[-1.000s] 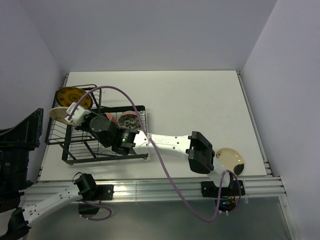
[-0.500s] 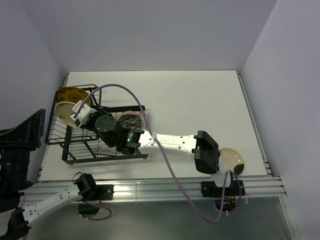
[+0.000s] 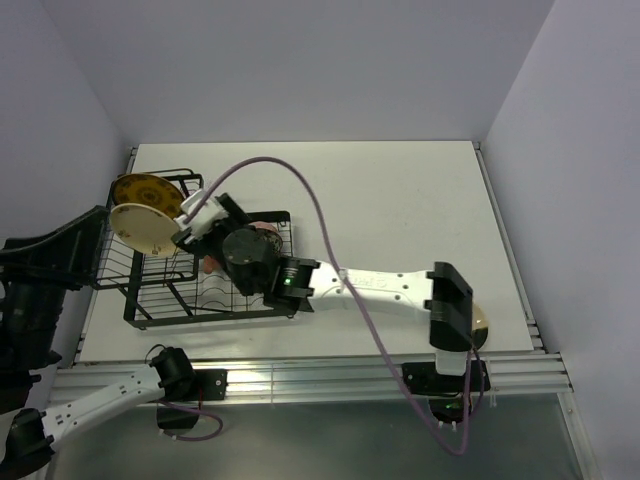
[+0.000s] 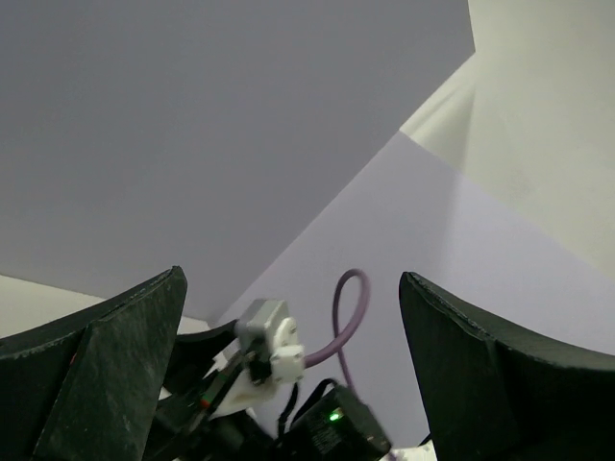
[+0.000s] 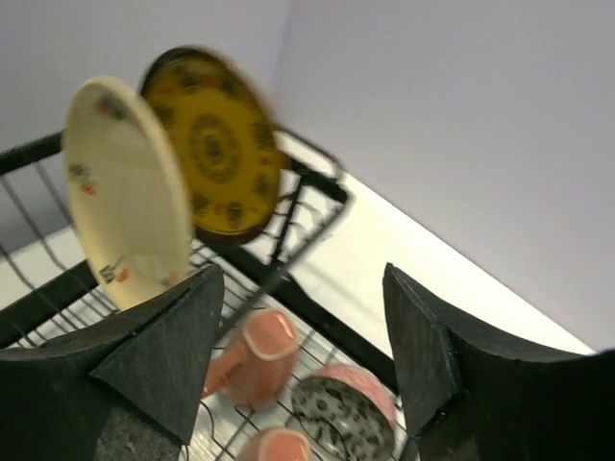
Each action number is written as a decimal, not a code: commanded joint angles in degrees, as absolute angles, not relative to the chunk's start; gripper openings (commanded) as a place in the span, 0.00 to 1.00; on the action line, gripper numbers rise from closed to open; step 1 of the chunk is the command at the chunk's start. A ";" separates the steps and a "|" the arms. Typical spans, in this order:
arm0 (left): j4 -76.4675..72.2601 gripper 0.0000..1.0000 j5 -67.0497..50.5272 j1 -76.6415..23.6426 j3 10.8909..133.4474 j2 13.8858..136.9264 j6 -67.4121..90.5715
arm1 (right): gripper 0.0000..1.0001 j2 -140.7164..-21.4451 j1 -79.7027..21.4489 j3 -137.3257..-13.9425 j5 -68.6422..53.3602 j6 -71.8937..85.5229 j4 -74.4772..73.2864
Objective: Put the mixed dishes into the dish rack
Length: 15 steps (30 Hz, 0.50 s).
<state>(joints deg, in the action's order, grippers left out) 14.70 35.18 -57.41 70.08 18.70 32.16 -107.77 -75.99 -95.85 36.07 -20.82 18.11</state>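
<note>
The dish rack (image 3: 215, 312) stands at the table's left. In its slots a mustard-yellow plate (image 3: 145, 188) and a cream plate (image 3: 138, 228) stand on edge. My right gripper (image 3: 202, 228) hovers just right of the cream plate, open and holding nothing. Between its fingers the right wrist view shows the cream plate (image 5: 125, 206), the yellow plate (image 5: 216, 144), two pinkish mugs (image 5: 255, 360) and the dark patterned bowl (image 5: 348, 415) lying on the dish rack (image 5: 317, 206). A second cream plate (image 3: 478, 318) lies at the near right, partly under the right arm. My left gripper (image 3: 85, 240) is raised at the far left, open (image 4: 288, 365).
The rack's raised cage end (image 3: 175, 180) sits behind the yellow plate. A purple cable (image 3: 300, 175) loops high over the right arm. Walls close in on the table at the left, back and right.
My right gripper has opened and let go of the cream plate, which now stands in the rack. It has drawn back to the right. The left arm has risen a little.
</note>
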 commanded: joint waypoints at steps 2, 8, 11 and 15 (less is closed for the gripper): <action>19.15 0.99 28.75 -57.48 71.45 25.04 31.73 | 0.81 -91.62 -75.41 -91.77 50.31 -14.60 19.26; 22.32 0.98 20.49 -57.48 72.51 35.76 35.85 | 0.89 -70.46 -61.85 -80.88 53.37 27.96 -19.82; 20.05 0.97 17.58 -57.48 69.27 37.35 38.93 | 0.87 -57.43 -53.20 -67.54 47.55 46.37 -31.28; 16.00 0.96 15.30 -57.48 64.87 37.61 42.44 | 0.48 -46.68 -45.11 -50.84 43.16 55.79 -37.25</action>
<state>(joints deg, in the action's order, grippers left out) 19.68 19.49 -57.41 65.65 38.61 38.81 -48.21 -47.83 -58.74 47.42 37.95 -23.24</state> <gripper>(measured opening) 0.965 0.545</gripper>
